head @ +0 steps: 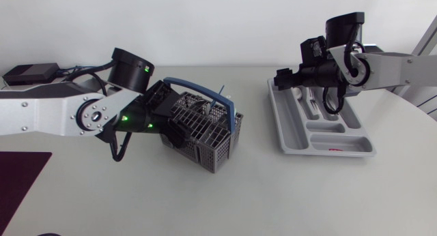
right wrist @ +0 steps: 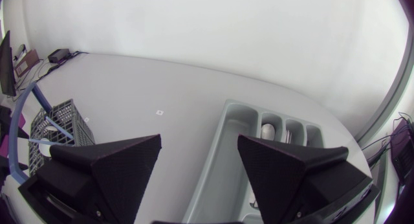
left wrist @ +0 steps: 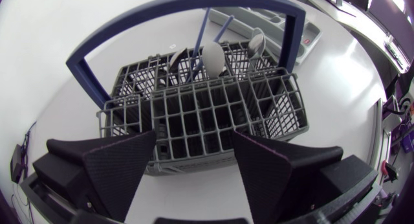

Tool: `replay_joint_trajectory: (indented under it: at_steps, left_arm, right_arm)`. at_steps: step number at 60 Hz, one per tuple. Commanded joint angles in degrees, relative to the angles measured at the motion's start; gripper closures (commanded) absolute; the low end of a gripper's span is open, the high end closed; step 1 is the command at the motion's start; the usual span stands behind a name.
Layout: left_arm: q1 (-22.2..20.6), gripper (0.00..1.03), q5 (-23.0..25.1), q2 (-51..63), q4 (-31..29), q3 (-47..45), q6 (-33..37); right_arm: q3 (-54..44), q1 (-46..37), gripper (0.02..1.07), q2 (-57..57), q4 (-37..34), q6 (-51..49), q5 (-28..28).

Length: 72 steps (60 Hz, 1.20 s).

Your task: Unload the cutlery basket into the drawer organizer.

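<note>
The grey wire cutlery basket [head: 205, 130] with its blue handle [head: 184, 80] stands left of the table's middle. It holds a spoon [left wrist: 212, 59] and blue-handled pieces [left wrist: 202, 36]. My left gripper [head: 172, 127] is at the basket's left side, open, and the basket's near wall [left wrist: 207, 114] lies just ahead of its fingertips. On the right lies the grey drawer organizer [head: 290, 130]. Above its far end hovers my right gripper [head: 283, 80], open with nothing between its fingers. Under it, a spoon [right wrist: 267, 130] lies in one narrow compartment of the organizer [right wrist: 223, 153].
A black box [head: 31, 74] with cables sits at the far left of the table. A dark mat [head: 20, 178] covers the front left corner. Bare tabletop stretches between the basket and the organizer and along the front.
</note>
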Motion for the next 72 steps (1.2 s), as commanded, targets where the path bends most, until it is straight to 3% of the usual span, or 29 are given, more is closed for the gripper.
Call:
replay_joint_trajectory:
  at_steps: [1, 12, 21, 30, 46, 49, 55, 56, 58, 61, 65, 72]
  left_arm:
    - [1.25, 0.07, 1.02, 2.66, 0.57, 1.5, -1.42]
    - [3.01, 0.07, 3.22, 4.41, -2.33, 2.64, -1.95]
    - [3.8, 0.07, 6.65, -3.41, -4.17, 2.81, -2.39]
    - [5.38, 0.07, 7.0, -10.35, -7.43, 1.85, -2.13]
    - [14.52, 0.08, 6.91, -6.57, -9.01, -3.78, 2.01]
    - [15.75, 0.14, 6.91, -4.46, -8.83, -3.78, 2.53]
    - [16.81, 0.39, 7.18, -1.12, -7.78, -3.6, 2.53]
    - [16.81, 0.43, 7.26, -0.68, -7.78, -3.51, 2.44]
    - [16.72, 0.63, 8.41, 1.69, -7.6, -2.81, 2.18]
    - [16.54, 0.81, 9.2, 4.15, -7.07, -1.76, 1.48]
    - [16.45, 0.85, 11.22, 6.7, -7.07, -0.26, 0.69]
    - [16.45, 0.85, 11.66, 9.95, -6.02, 2.81, -0.54]
  right_arm:
    - [-2.35, 0.39, 0.21, -1.25, -1.33, -0.63, -0.29]
    - [-2.53, 1.36, 0.21, -1.69, -1.59, -0.72, -0.29]
    - [-2.44, 2.59, 0.21, -2.48, -2.21, -0.54, -0.2]
    - [-1.82, 4.17, 0.21, -1.08, -3.09, -0.63, -0.29]
    - [0.73, 7.69, 0.21, 4.02, -6.43, -0.19, -4.69]
    - [1.16, 8.21, 0.22, 4.72, -7.13, -0.19, -5.74]
    - [1.6, 8.57, 0.39, 5.43, -7.66, -0.1, -6.62]
    - [1.87, 8.57, 0.49, 5.87, -7.83, 0.07, -7.41]
    - [2.39, 8.57, 0.63, 6.48, -8.27, 0.07, -8.38]
    - [3.27, 8.48, 0.8, 7.71, -8.98, 0.16, -9.52]
    - [4.68, 8.48, 0.97, 9.64, -9.94, 0.43, -11.89]
    - [7.84, 8.3, 1.0, 14.3, -12.49, 0.69, -16.29]
